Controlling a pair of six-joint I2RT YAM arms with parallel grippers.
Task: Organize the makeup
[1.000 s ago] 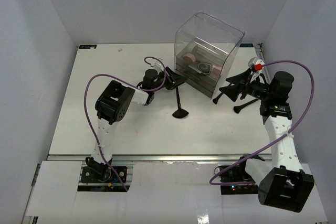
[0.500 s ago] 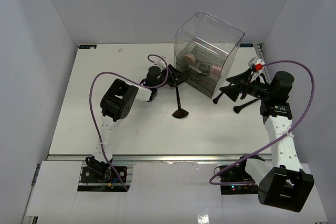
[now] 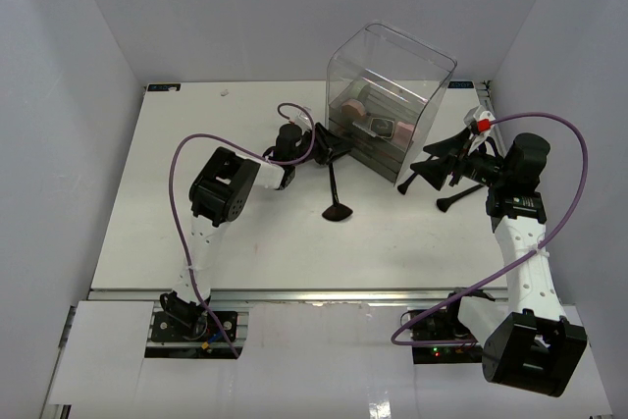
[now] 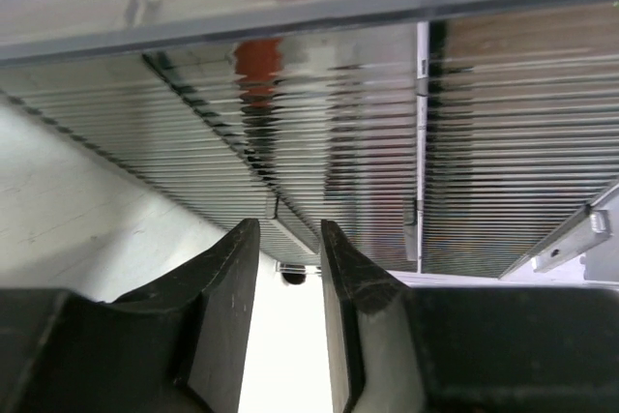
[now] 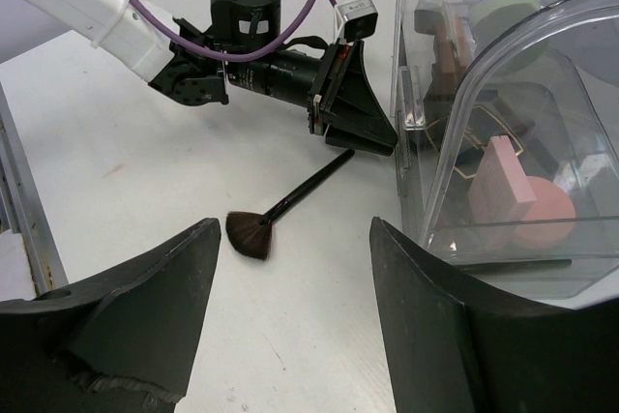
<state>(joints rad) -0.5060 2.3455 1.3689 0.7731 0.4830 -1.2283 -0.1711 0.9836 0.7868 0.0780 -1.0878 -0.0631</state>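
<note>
Two robot arms worked over a white table [image 3: 196, 144] beside a clear plastic drawer box [image 3: 392, 95].

The left gripper [image 3: 334, 147] was pressed up to the lower front corner of the box. In its wrist camera, its two dark fingers [image 4: 232, 278] stood close together with only a narrow slit between them. A small grey tab [image 4: 290, 231] on the ribbed drawer front sat right at their tips. Whether the fingers were pinching the tab or only framing it could not be told.

The right gripper [image 3: 424, 196] hovered on the other side of the box with its fingers spread wide and nothing between them.

A black fan brush [image 3: 339, 211] lay flat on the table. The end of its handle was just beneath the left fingers, and its fanned head pointed away from them, toward the arm bases. From the right wrist the brush appeared ahead of the open fingers, framed in the gap between them.

Inside the box, just right of the right fingers, sat a pink puff [image 5: 546, 212] and a pink block [image 5: 505, 179], with a thin dark stick [image 5: 513, 263] lying below them.
</note>
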